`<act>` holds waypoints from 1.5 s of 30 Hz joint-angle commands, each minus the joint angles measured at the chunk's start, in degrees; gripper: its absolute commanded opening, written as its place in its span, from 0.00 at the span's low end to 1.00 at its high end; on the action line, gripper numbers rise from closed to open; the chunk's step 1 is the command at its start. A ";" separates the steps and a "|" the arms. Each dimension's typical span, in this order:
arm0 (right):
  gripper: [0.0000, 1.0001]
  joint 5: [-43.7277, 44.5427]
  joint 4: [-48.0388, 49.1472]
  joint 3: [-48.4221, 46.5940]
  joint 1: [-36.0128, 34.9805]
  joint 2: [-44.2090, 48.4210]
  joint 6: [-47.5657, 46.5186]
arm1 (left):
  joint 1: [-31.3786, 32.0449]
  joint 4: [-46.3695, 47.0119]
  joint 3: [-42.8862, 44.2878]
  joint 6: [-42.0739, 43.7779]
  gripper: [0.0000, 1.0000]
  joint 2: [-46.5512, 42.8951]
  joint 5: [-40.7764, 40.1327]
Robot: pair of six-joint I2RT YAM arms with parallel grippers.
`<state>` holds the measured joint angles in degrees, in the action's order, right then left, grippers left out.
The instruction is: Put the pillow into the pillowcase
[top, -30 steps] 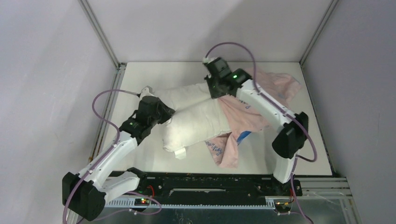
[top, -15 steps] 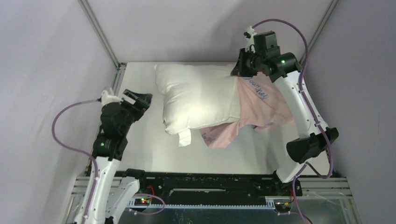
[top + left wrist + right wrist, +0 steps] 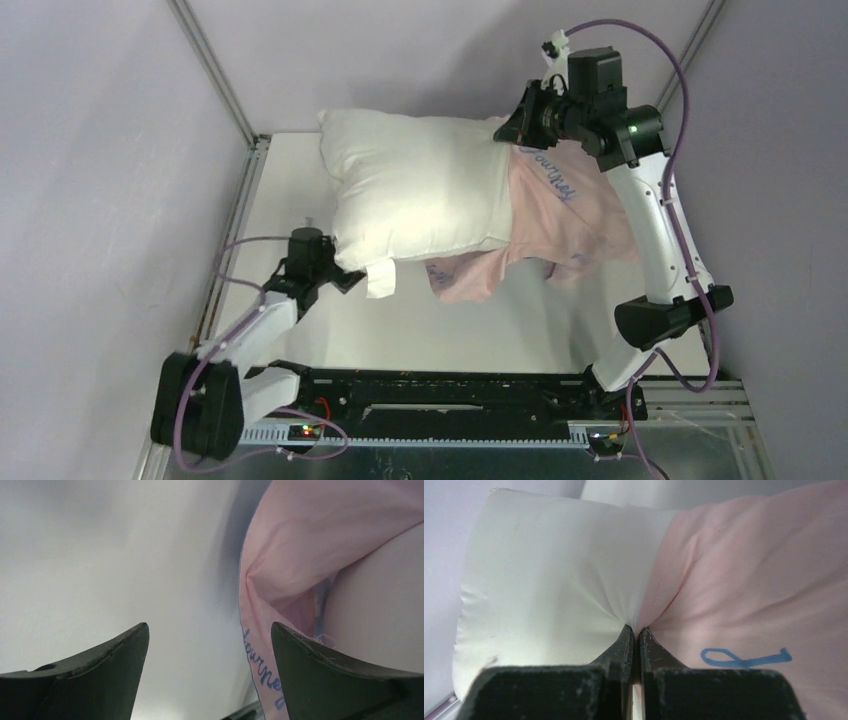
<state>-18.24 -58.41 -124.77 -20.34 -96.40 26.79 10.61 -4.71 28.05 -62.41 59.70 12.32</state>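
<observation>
The plump white pillow [image 3: 415, 190] hangs lifted over the back of the table, its right end inside the pale pink pillowcase [image 3: 570, 205]. My right gripper [image 3: 512, 135] is high at the back right, shut on the pillowcase's opening hem where it meets the pillow [image 3: 549, 580]; its tips [image 3: 634, 628] pinch pink pillowcase [image 3: 749, 580] and white fabric together. My left gripper [image 3: 350, 278] is low by the pillow's near left corner, open and holding nothing. In the left wrist view, the left gripper [image 3: 209, 626] looks down and across at the pillowcase [image 3: 280, 545] and pillow [image 3: 380, 620].
The white table [image 3: 450, 330] lies under the hanging bundle. Grey enclosure walls and a metal corner post [image 3: 215, 80] close the left, back and right. A black rail [image 3: 450, 385] runs along the near edge by the arm bases.
The right arm raised pillow and pillowcase off the table toward the back right. The left gripper opened, let go of the pillow, swung left, then came in low under its near left corner.
</observation>
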 commanded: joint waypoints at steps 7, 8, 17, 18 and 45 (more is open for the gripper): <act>0.00 -5.14 10.67 -6.82 0.36 5.22 4.67 | 9.11 29.63 2.97 -13.02 0.94 18.25 8.40; 0.00 -5.14 10.58 -7.14 0.31 5.18 4.80 | 9.73 30.19 3.27 -14.16 0.94 19.49 8.42; 0.00 -6.02 11.32 -7.24 0.33 5.43 5.94 | 17.33 39.66 7.97 -21.98 0.91 29.82 7.15; 0.00 -6.02 11.52 -6.94 0.36 5.51 6.06 | 18.07 40.04 8.97 -22.62 0.89 31.04 6.74; 0.00 -8.52 10.96 -10.52 3.23 6.34 7.66 | 25.31 45.23 12.52 -27.86 0.73 42.20 0.92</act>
<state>-23.40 -57.95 -129.88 -17.47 -94.54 32.36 35.18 38.06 38.46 -91.02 99.77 14.46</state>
